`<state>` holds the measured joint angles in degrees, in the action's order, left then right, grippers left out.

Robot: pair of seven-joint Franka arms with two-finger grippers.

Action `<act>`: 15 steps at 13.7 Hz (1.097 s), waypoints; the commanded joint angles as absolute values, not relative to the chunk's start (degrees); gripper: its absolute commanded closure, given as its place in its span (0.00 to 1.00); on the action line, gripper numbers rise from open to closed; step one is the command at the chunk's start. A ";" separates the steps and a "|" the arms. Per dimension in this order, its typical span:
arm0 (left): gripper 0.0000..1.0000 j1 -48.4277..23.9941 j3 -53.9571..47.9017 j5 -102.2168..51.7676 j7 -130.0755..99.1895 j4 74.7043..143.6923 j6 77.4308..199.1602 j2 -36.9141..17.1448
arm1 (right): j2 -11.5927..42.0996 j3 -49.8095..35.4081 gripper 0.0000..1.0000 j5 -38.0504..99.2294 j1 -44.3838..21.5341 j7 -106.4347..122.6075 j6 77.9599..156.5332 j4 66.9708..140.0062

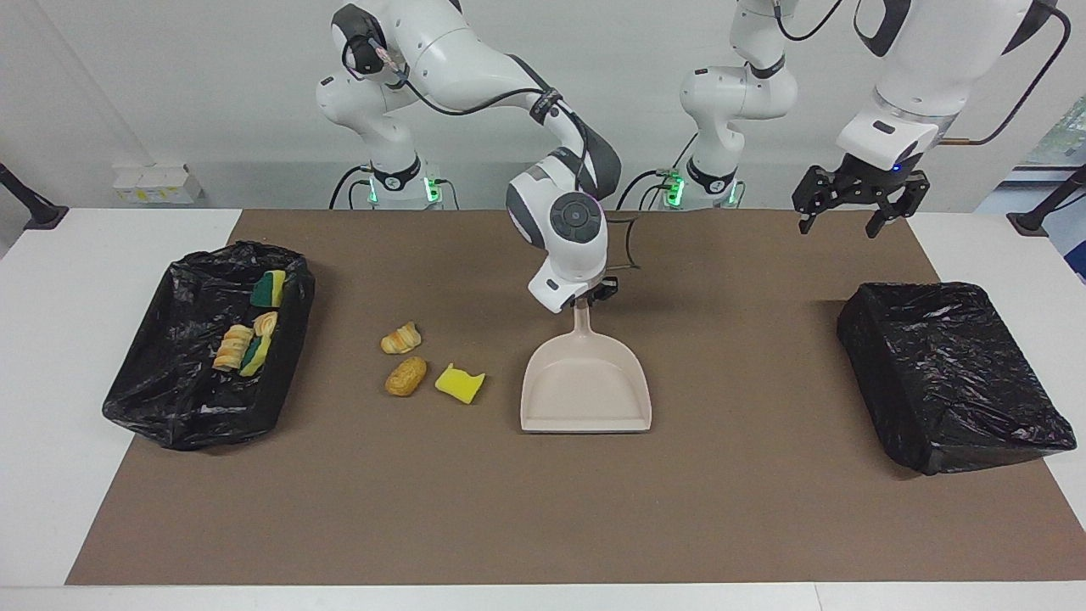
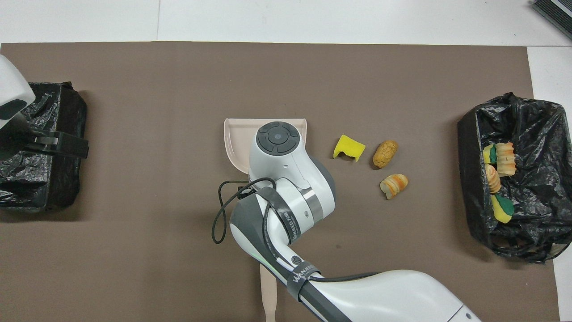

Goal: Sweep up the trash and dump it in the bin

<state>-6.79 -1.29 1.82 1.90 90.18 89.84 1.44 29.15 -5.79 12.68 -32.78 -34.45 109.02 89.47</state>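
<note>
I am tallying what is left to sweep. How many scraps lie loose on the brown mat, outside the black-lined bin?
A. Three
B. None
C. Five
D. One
A: a yellow sponge chunk, a golden-brown oval bread piece and a striped pastry piece lie on the brown mat, between the beige plastic dustpan and the black-lined bin.
</note>
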 commanded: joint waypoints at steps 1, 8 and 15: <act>0.00 -5.98 -1.76 2.46 2.11 88.77 88.06 2.19 | 29.36 -5.71 0.00 14.32 -33.13 -35.25 109.07 88.42; 0.00 -5.98 -1.76 2.46 2.11 88.86 87.98 2.81 | 18.13 -6.06 0.00 16.07 -38.13 -35.07 104.32 102.18; 0.00 -5.98 -1.76 2.46 2.11 88.86 87.98 2.81 | -0.25 -5.98 0.00 20.30 -49.29 -47.42 132.24 135.06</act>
